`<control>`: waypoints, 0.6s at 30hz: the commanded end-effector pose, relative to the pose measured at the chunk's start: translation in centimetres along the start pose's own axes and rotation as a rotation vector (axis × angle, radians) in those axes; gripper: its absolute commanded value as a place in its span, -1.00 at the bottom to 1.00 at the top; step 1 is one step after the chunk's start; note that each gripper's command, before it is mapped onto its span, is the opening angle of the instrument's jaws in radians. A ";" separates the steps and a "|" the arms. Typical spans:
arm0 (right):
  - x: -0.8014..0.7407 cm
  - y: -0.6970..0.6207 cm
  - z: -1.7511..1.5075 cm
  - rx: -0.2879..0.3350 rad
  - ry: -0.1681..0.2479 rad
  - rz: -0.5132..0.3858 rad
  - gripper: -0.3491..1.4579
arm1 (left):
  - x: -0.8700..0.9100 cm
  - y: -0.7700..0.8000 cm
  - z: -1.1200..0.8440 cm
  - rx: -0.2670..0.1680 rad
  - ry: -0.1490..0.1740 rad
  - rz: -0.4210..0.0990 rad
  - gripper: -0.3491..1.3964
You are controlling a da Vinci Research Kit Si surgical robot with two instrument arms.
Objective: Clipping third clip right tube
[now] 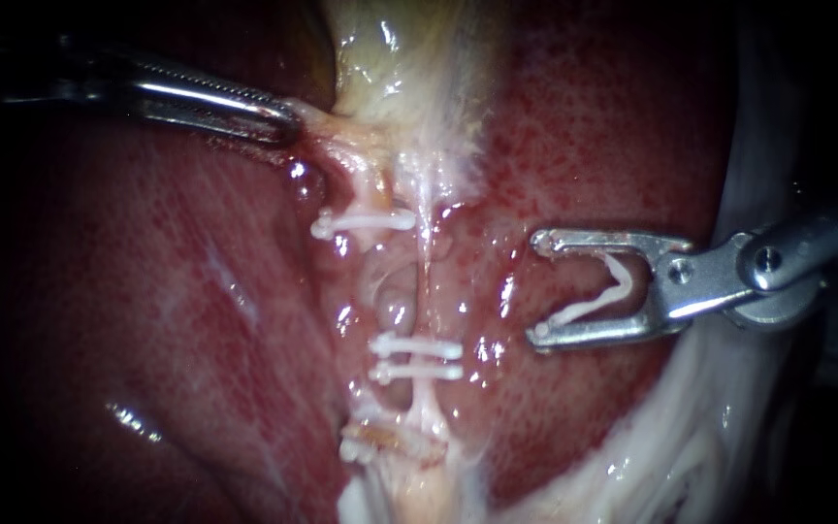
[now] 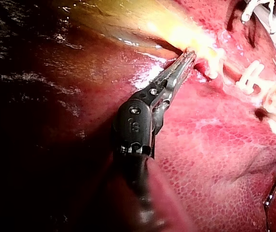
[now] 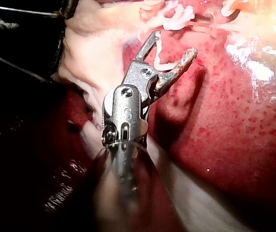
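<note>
The right instrument (image 1: 538, 288) is brought in from the right, shaft lying nearly level, jaws spread wide and pointed toward the tubes. A white clip (image 1: 601, 294) is carried between them, open in a V. One leg is laid along the lower jaw and the bend is tucked back near the hinge (both jaws are touching it, so it's held, just not squeezed). In the right wrist view the same clip is seen bridging from one jaw across to the other.

The whole tip is parked over the liver (image 1: 594, 165), well apart from the right tube (image 1: 425, 281), which is seen as a thin pale strand running down the middle. A pair of clips (image 1: 417, 346) is set across that tube lower down, close together. An upper clip (image 1: 363, 223) is sat higher, mostly to the left of the strand.

The left instrument (image 1: 288, 118) is brought in from the upper left, angled slightly downward. Its jaws are closed flat on pale tissue (image 1: 332, 124) at the foot of the gallbladder (image 1: 409, 58).
</note>
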 end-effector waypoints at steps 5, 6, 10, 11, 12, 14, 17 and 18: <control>-0.01 0.00 -0.01 0.003 0.001 0.000 -0.06 | 0.13 0.05 -0.16 -0.009 -0.001 -0.006 -1.00; -0.01 0.00 -0.01 0.006 0.002 0.000 -0.06 | 0.17 0.06 -0.21 -0.015 -0.001 -0.008 -1.00; 0.00 0.00 0.00 0.012 0.004 0.001 -0.06 | 0.35 0.15 -0.43 0.000 0.014 -0.007 -1.00; 0.00 0.00 0.00 0.014 0.004 0.001 -0.06 | 0.39 0.17 -0.48 0.000 0.020 -0.003 -1.00; 0.00 0.00 0.00 0.017 0.005 0.001 -0.06 | 0.41 0.18 -0.50 0.002 0.020 -0.004 -1.00; 0.01 0.00 0.02 0.025 0.008 0.001 -0.06 | 0.42 0.20 -0.52 0.002 0.021 0.001 -1.00; 0.03 0.01 0.07 0.040 0.012 0.008 -0.06 | 0.42 0.20 -0.52 0.002 0.021 0.001 -1.00; 0.04 0.02 0.10 0.047 0.015 0.032 -0.06 | 0.42 0.20 -0.52 0.002 0.021 0.001 -1.00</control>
